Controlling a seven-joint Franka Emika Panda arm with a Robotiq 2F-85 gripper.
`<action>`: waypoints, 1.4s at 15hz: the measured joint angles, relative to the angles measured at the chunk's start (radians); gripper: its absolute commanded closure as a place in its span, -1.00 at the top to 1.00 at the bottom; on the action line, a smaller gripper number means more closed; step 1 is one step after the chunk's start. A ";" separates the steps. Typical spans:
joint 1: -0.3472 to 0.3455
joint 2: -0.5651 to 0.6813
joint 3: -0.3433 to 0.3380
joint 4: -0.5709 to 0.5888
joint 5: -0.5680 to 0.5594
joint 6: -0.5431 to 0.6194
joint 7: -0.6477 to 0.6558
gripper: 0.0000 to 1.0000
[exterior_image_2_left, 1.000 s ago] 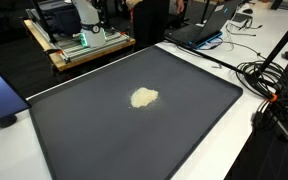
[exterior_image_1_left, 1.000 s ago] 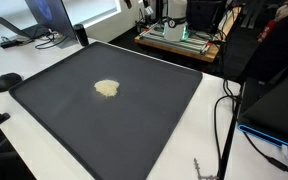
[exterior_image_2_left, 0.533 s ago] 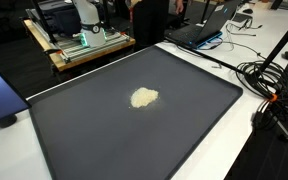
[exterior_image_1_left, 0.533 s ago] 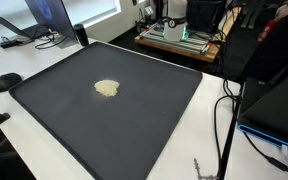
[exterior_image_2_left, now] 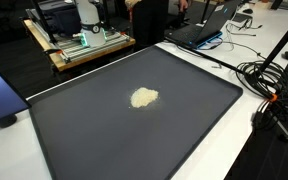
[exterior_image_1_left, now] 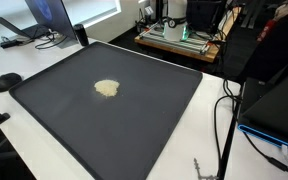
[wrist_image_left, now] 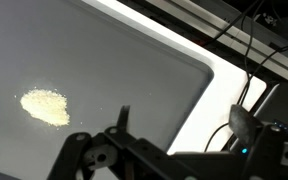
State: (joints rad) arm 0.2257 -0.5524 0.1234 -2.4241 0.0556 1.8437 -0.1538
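Observation:
A small pale heap of crumbs or powder (exterior_image_1_left: 106,88) (exterior_image_2_left: 144,97) lies near the middle of a large black mat (exterior_image_1_left: 134,125) (exterior_image_2_left: 134,145) on a white table. The wrist view looks down on the same heap (wrist_image_left: 46,106) at the left of the mat (wrist_image_left: 134,60). My gripper (wrist_image_left: 184,122) shows only in the wrist view, along the bottom edge. It is open, with one thin fingertip (wrist_image_left: 123,112) and one wider pad (wrist_image_left: 245,122) standing far apart and nothing between them. It hovers above the mat's rounded corner, well to the right of the heap. Both exterior views show the lower part of the arm.
Black cables (exterior_image_1_left: 224,120) (exterior_image_2_left: 266,78) trail over the white table beside the mat. A dark rounded object (exterior_image_1_left: 6,81) sits off one mat corner. Screens and a laptop (exterior_image_1_left: 46,18) (exterior_image_2_left: 199,30) stand at the back, with a wooden bench of equipment (exterior_image_1_left: 179,38) (exterior_image_2_left: 84,45) beyond.

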 measured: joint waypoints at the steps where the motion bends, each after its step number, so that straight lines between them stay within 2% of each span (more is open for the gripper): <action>1: 0.010 -0.007 0.002 0.000 0.001 0.000 -0.001 1.00; 16: 0.011 -0.010 0.001 -0.001 0.001 0.001 -0.013 1.00; 21: 0.014 -0.010 0.001 0.027 0.001 0.008 -0.066 1.00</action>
State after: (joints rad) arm 0.2396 -0.5622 0.1243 -2.3974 0.0567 1.8519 -0.2202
